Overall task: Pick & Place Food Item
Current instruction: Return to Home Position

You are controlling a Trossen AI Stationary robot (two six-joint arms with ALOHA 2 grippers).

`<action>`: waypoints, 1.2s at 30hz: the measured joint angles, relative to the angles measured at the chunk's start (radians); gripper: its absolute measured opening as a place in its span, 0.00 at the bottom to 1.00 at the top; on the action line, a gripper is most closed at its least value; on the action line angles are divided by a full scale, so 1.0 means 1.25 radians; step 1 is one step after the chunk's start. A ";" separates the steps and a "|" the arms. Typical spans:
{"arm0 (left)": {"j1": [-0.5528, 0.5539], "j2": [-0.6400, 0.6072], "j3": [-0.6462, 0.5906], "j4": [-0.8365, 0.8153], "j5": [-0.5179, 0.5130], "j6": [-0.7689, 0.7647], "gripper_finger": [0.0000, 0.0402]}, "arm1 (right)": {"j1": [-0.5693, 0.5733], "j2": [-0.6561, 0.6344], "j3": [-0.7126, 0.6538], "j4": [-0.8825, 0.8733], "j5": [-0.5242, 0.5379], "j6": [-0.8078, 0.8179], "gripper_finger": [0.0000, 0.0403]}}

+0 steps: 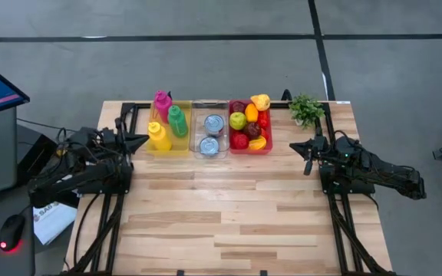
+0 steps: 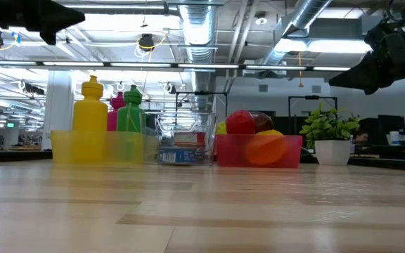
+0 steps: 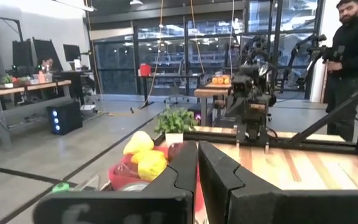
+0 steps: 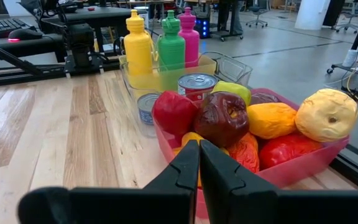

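The fruit is heaped in the pink bin [image 1: 250, 152]. A pear [image 4: 327, 115] sits on the corner toward the plant [image 1: 306, 109], with a dark apple [image 4: 222, 118], a red apple [image 4: 174, 112], a green apple [image 1: 238, 120] and an orange piece [image 4: 272, 119] packed around it. Every fruit in view is inside this bin.

Touching the bin's side away from the plant is a clear bin [image 1: 196, 130] with two cans [image 1: 214, 124]. Beyond that is a yellow bin [image 1: 169, 150] holding three bottles [image 1: 177, 121].

The right gripper [image 1: 293, 146] hangs on the plant side of the pink bin, apart from it and about level with its near edge. Its fingers [image 4: 185, 165] are pressed together with nothing between them. The left gripper [image 1: 143, 141] hangs past the yellow bin, on the side away from the pink bin. Its fingers [image 3: 182, 168] are likewise clenched and empty. Both point inward at the row of bins, and neither touches a bin. A person [image 3: 356, 56] stands in the room beyond the table [image 1: 221, 215].

The placing looks finished, so the step in hand is most likely the pull-back to rest. That move calls for no grasp. Each arm only needs to fold toward its own base and away from the pink bin, jaws kept closed. The right arm should stay clear of the plant and the piled pear.
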 joint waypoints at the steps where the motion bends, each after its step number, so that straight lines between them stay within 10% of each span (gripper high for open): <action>1: 0.000 0.000 -0.007 0.001 0.000 0.001 0.01 | 0.000 0.000 0.000 0.000 0.000 0.000 0.02; 23: 0.000 -0.001 -0.292 0.281 -0.013 0.014 0.01 | 0.000 0.000 0.000 0.000 0.000 0.000 0.02; 36: 0.000 0.001 -0.294 0.278 -0.013 0.015 0.01 | 0.000 0.000 0.000 0.000 0.000 0.000 0.02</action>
